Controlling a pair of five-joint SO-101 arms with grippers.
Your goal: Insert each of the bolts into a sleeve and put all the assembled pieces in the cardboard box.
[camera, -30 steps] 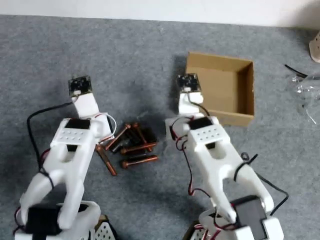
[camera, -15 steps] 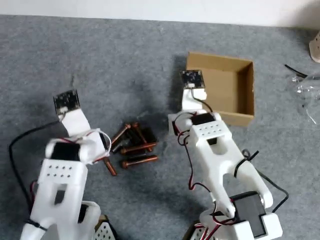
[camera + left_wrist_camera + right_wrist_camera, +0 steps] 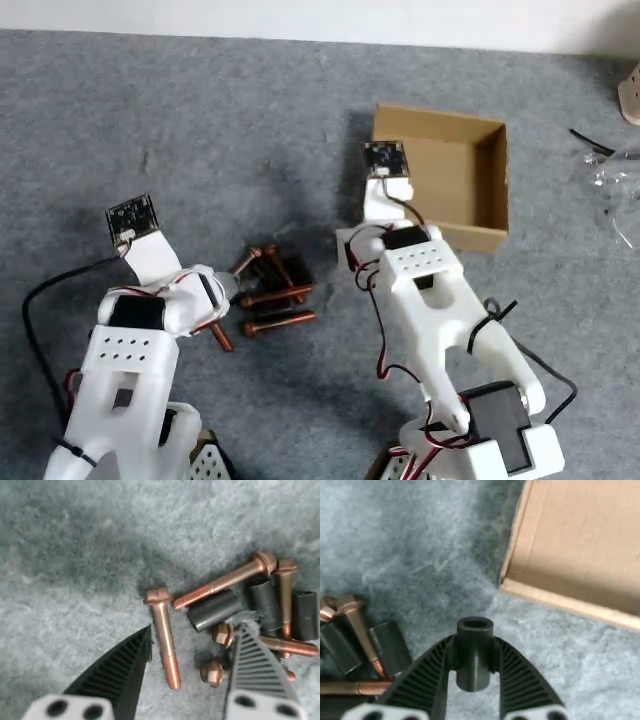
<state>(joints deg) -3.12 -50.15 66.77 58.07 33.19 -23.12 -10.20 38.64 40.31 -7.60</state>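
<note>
Copper-coloured, a lone bolt [image 3: 164,640] lies on the grey felt mat [image 3: 200,120] at the left edge of the heap of bolts and sleeves [image 3: 272,292]. Over it hangs the left gripper [image 3: 196,630], jaws spread wide and holding nothing. The lone bolt sits between them, close beside one finger, with its long axis running roughly along the fingers, so closing should pinch across the shank. For this pick the left arm is plainly the nearer one. Right of the heap, the right gripper [image 3: 474,647] is clamped on a black sleeve [image 3: 475,630], held upright with its bore open upward, near the cardboard box [image 3: 560,600] but not over it.
</note>
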